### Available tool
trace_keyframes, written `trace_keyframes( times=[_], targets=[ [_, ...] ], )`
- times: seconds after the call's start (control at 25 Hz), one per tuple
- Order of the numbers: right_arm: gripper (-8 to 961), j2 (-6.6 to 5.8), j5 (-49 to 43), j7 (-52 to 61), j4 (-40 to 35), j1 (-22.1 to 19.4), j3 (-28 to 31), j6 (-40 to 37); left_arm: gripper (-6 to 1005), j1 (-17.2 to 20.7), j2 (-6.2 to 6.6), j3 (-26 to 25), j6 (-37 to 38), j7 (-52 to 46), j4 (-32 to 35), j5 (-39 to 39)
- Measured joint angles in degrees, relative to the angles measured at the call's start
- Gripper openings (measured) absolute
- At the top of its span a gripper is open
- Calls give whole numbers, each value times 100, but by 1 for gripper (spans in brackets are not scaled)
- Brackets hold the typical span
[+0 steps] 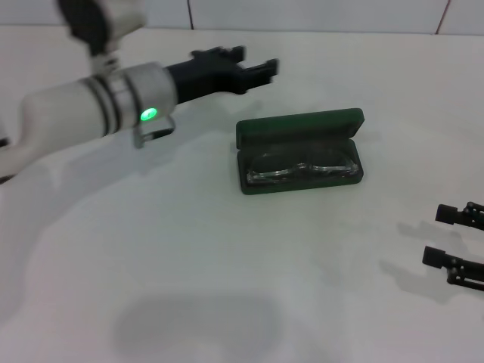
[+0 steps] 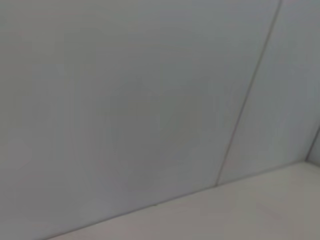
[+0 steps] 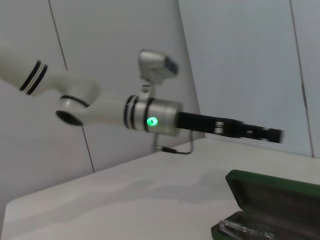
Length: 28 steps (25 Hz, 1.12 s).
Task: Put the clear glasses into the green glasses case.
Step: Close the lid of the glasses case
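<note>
- The green glasses case (image 1: 301,151) is seen open on the white counter (image 1: 227,265), lid raised, with the clear glasses (image 1: 301,169) laid inside its dark lining.
- The case is a rounded-rectangular hard shell; the glasses are transparent plastic.
- The left gripper (image 1: 253,64) is held above the counter, behind and left of the case, jaws parted and empty.
- The right gripper (image 1: 457,240) is parked at the right edge, well apart from the case, jaws spread.
</note>
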Motion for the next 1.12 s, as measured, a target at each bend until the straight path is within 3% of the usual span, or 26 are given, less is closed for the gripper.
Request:
trace_keyframes(
  times=[0.2, 0.28, 0.52, 0.68, 0.92, 1.12],
  targets=[
    [568, 3, -124, -8, 81, 50, 1, 75, 744, -335, -305, 1, -705, 20, 299, 607],
    [729, 3, -151, -9, 120, 82, -14, 96, 744, -244, -374, 1, -1124, 40, 701, 875],
    [723, 3, -152, -12, 158, 84, 1, 106, 744, 274, -375, -45, -1528, 66, 1649, 1288],
    [724, 3, -154, -19, 158, 74, -9, 105, 744, 437, -378, -61, -1497, 201, 1725, 1328],
    [724, -4, -209, -22, 153, 78, 22, 94, 744, 984, -368, -91, -1426, 556, 2245, 1354],
    [724, -12, -209, -9, 121, 43, 22, 65, 744, 1051, -348, -339, -1009, 548, 2380, 1394]
  ],
)
